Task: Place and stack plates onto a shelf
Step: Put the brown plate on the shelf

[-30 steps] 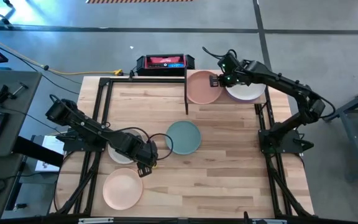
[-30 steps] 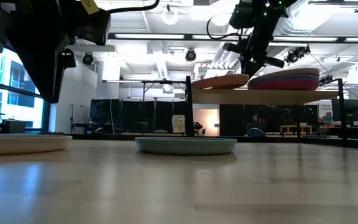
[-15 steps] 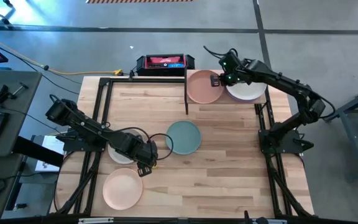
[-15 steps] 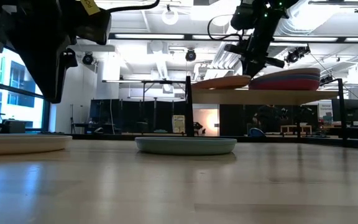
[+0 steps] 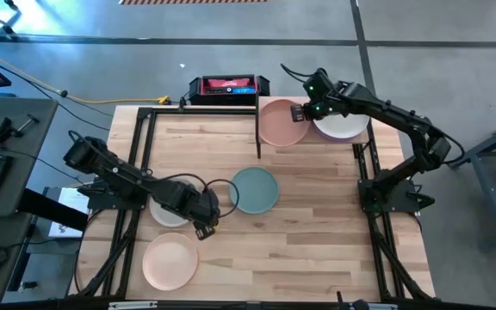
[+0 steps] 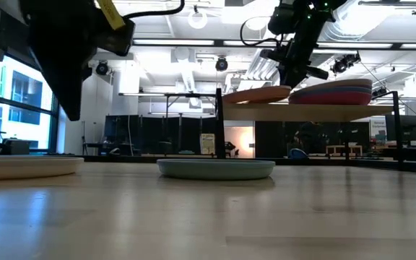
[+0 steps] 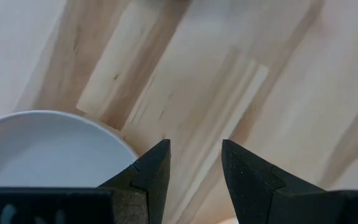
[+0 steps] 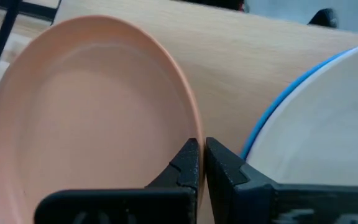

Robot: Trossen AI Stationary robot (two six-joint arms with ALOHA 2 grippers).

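Note:
On the shelf [image 8: 247, 62] lies a peach-pink plate [image 5: 280, 121], and my right gripper [image 5: 305, 110] is shut on its rim. Beside it stands a stack of plates [image 6: 334, 92] with a white one [image 5: 343, 125] on top. My left gripper [image 7: 195, 163] hangs open above bare tabletop, pointing down, just beside a pale grey plate [image 5: 167, 214] that lies flat, partly under the arm. A teal plate [image 5: 254, 189] and a pale peach plate [image 5: 170, 261] also lie flat on the table. My right gripper pinches the peach-pink plate's rim [image 8: 193, 127] between its two fingers, on the side toward the stack. The fingers slant down from above and lie across the rim. The plate sits tilted: its held side [image 6: 286, 89] is raised and its other side [image 6: 231, 99] is low on the shelf.
A black post [image 5: 258, 129] stands at the shelf's left end. A red and black box [image 5: 228, 86] sits beyond the table's far edge. Black frame rails [image 5: 140, 151] run along the table's left and right sides. Bare wood lies between the teal plate and the right rail.
My left gripper has rolled a little about its own axis while staying above the same spot, still open. My right gripper keeps its hold on the tilted plate.

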